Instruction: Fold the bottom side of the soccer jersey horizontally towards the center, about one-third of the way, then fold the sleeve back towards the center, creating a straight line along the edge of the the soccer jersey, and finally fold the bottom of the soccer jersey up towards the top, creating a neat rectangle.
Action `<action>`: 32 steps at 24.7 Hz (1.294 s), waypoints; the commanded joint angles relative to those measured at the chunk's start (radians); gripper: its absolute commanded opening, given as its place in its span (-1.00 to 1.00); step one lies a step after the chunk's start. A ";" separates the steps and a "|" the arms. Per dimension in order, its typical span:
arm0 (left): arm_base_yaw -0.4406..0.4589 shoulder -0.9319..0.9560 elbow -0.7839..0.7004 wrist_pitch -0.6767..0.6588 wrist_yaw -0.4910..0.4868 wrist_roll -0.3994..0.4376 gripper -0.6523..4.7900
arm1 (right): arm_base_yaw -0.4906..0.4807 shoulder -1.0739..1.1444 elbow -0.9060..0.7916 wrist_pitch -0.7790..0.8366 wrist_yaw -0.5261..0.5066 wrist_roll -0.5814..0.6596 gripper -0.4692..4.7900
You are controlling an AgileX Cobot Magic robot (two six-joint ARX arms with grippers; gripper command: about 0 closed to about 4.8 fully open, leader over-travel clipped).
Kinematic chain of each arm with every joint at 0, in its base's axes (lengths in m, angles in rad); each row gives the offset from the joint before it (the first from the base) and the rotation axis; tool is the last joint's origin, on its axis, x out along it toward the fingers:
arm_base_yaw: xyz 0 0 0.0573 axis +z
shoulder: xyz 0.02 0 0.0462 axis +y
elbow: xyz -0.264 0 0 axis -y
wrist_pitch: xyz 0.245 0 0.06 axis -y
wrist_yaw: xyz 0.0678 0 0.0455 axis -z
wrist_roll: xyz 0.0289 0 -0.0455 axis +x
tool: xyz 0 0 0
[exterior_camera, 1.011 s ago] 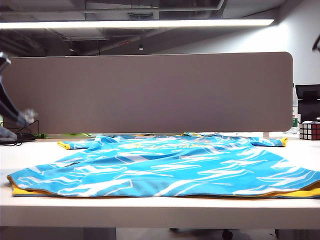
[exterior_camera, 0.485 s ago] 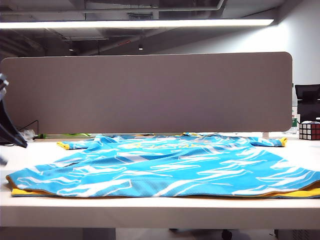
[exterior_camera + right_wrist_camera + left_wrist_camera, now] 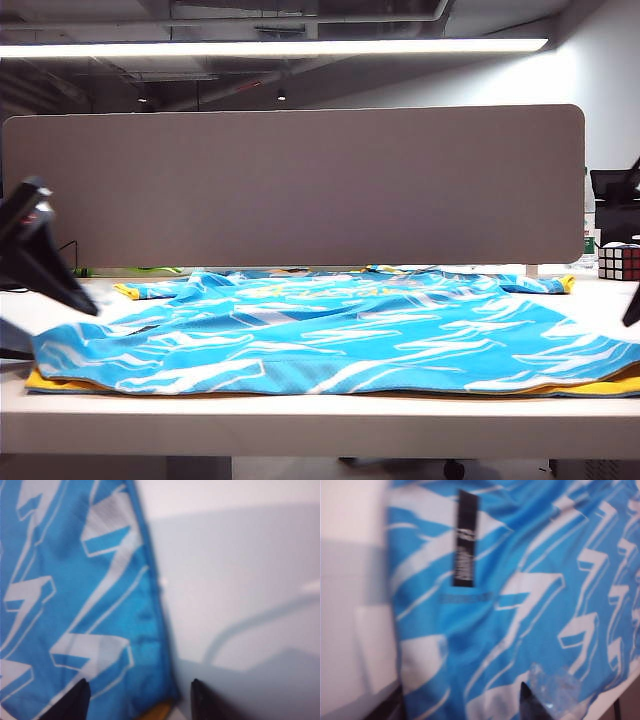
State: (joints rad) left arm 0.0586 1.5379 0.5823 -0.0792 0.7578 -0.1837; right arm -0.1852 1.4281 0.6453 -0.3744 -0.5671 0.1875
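Note:
The soccer jersey [image 3: 330,335] lies spread flat on the white table [image 3: 300,420], sky-blue with white wavy streaks facing up. The bottom of the soccer jersey [image 3: 330,388] runs along the near edge, with yellow showing at both corners. My left gripper [image 3: 55,300] hovers open over the jersey's left front corner. In the left wrist view the left gripper [image 3: 462,707] straddles blue fabric near a black label [image 3: 465,540]. My right gripper [image 3: 632,305] is at the right edge. In the right wrist view the right gripper [image 3: 137,702] stands open astride the jersey's edge and yellow corner [image 3: 157,712].
A grey partition [image 3: 300,185] walls off the back of the table. A Rubik's cube [image 3: 620,261] sits at the far right. The sleeves [image 3: 135,291] reach toward the partition. The table's front edge lies just below the hem.
Both jaws have opened wide. The left gripper has swung down and in over the jersey's left front corner. The right gripper has come into view at the right edge.

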 commanded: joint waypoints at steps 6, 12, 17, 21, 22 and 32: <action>-0.100 0.072 -0.020 -0.019 -0.117 -0.011 0.28 | 0.089 0.071 -0.007 -0.003 0.004 0.008 0.24; -0.100 0.072 -0.020 -0.013 -0.118 -0.011 0.28 | 0.173 0.081 -0.007 0.037 0.011 0.053 0.22; -0.100 0.072 -0.020 0.031 -0.078 0.015 -0.45 | 0.184 0.095 -0.008 0.041 0.030 0.073 -0.33; -0.100 0.066 -0.020 0.135 -0.031 -0.101 -0.78 | 0.192 0.092 -0.007 0.083 -0.013 0.075 -0.85; -0.100 0.061 -0.020 0.138 -0.032 -0.117 -0.78 | 0.194 0.089 -0.007 0.082 -0.020 0.075 -0.85; -0.159 -0.603 -0.021 -0.356 -0.198 -0.196 -0.78 | 0.291 -0.402 -0.007 -0.267 -0.066 0.109 -0.85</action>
State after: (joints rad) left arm -0.0895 0.9977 0.5610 -0.3244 0.6292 -0.3748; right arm 0.0822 1.0611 0.6365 -0.5537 -0.6270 0.2916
